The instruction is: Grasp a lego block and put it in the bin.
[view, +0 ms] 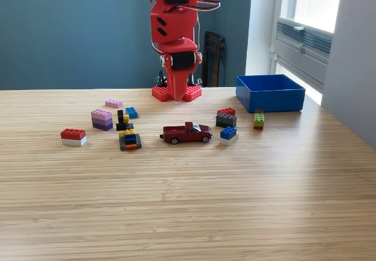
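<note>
Looking at the exterior view, the only one we have, we see the red arm (pixel 174 37) folded upright over its base at the far edge of the wooden table (pixel 194 202), and we can make out its gripper, pointing down with the fingers together. The bin (pixel 270 93) sits at the far side toward this view's right, open-topped, and from this low angle we see no brick inside it, though its floor is mostly hidden. The bricks all lie on the table: a green brick (pixel 258 119) just in front of the bin, a red-and-grey stack (pixel 226 117) and a blue brick (pixel 228 133) a little to this view's left of it, then a dark red toy car (pixel 187 133) in the middle. Farther toward this view's left we find a small multicoloured pile (pixel 129 139), a black-and-yellow piece (pixel 122 120), a small blue brick (pixel 131 112), a purple stack (pixel 102 119), a pink brick (pixel 114 103) and a red-and-white brick (pixel 73 136). We judge the task barely begun: nothing is held, and the reach, grasp, carry and drop are all left.
</note>
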Tool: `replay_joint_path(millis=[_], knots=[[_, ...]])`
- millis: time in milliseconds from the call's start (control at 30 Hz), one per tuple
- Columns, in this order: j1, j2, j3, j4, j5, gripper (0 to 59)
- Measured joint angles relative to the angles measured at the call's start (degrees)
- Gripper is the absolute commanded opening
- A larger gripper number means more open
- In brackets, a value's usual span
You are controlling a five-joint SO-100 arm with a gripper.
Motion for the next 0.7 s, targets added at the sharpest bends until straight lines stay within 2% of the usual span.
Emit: replay_joint_path(millis=[367, 633, 700], knots=[[4.75, 0.00, 2.81, -5.19, -3.34, 0.1], [7.29, 0.00, 6.42, -8.70, -12.66, 0.3], [7.21, 0.09, 6.50, -9.05, -13.62, 2.2]])
